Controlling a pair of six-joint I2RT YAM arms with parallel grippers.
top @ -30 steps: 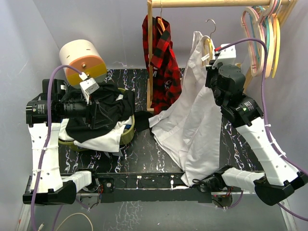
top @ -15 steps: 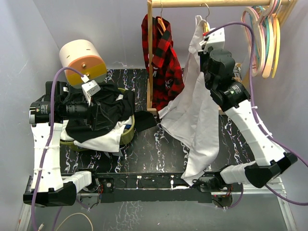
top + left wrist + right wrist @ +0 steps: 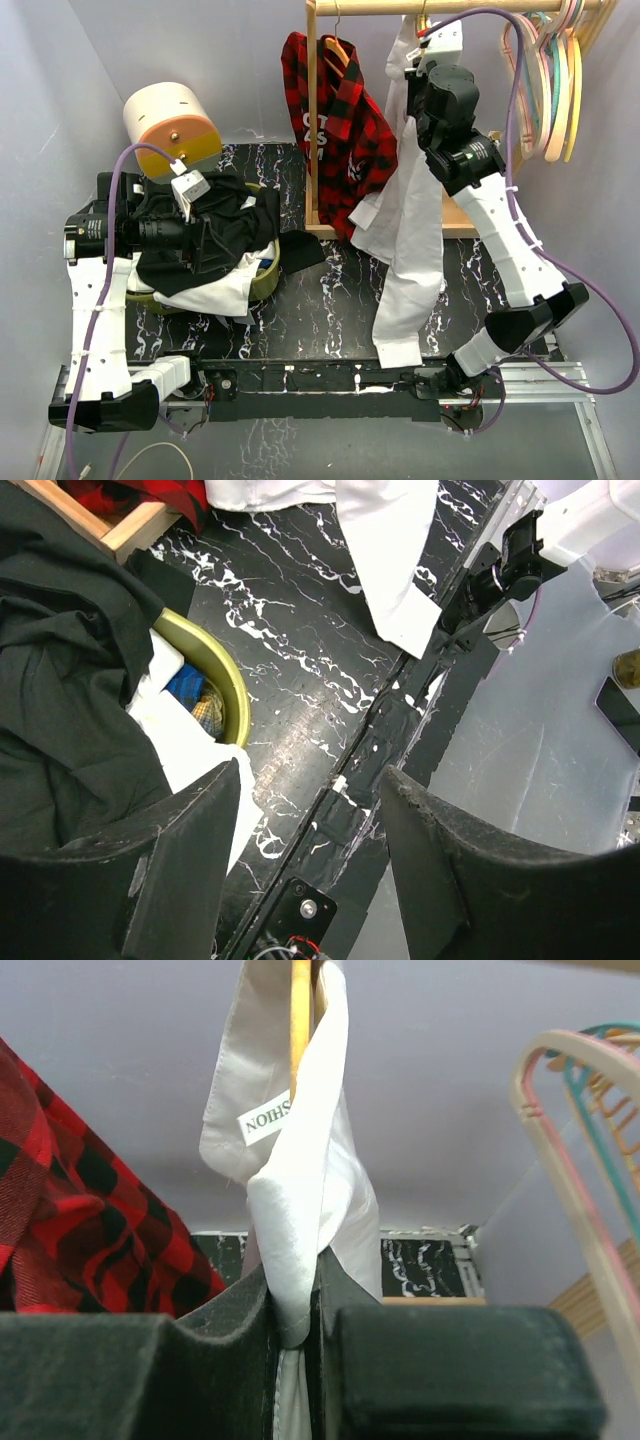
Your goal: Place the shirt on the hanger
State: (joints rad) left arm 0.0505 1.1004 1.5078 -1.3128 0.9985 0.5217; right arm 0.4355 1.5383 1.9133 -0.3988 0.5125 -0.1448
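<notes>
Top view, shirt: the shirt (image 3: 412, 240) is hanging long from the rail (image 3: 450, 7) at 1 o'clock, its lower end reaching down over the table (image 3: 320, 310).
Top view, arms: the right arm (image 3: 500, 220) is stretching up to the shirt's collar. The left arm (image 3: 95, 300) is holding at 9 o'clock over the black garment (image 3: 200, 240).
Top view, neighbour: the plaid shirt (image 3: 340, 130) is hanging just at 9 o'clock of the shirt.
Left wrist view, gripper: the left gripper (image 3: 310, 815) is standing with its jaws apart and nothing between them, above the table edge. The basket (image 3: 232, 695) is sitting at 10 o'clock.
Right wrist view, gripper: the right gripper (image 3: 298, 1305) is pinching a fold of the shirt's collar.
Right wrist view, hanger: the hanger (image 3: 300, 1020) is running up inside the collar at 12 o'clock. The pastel hangers (image 3: 560, 1110) are showing at 2 o'clock.
</notes>
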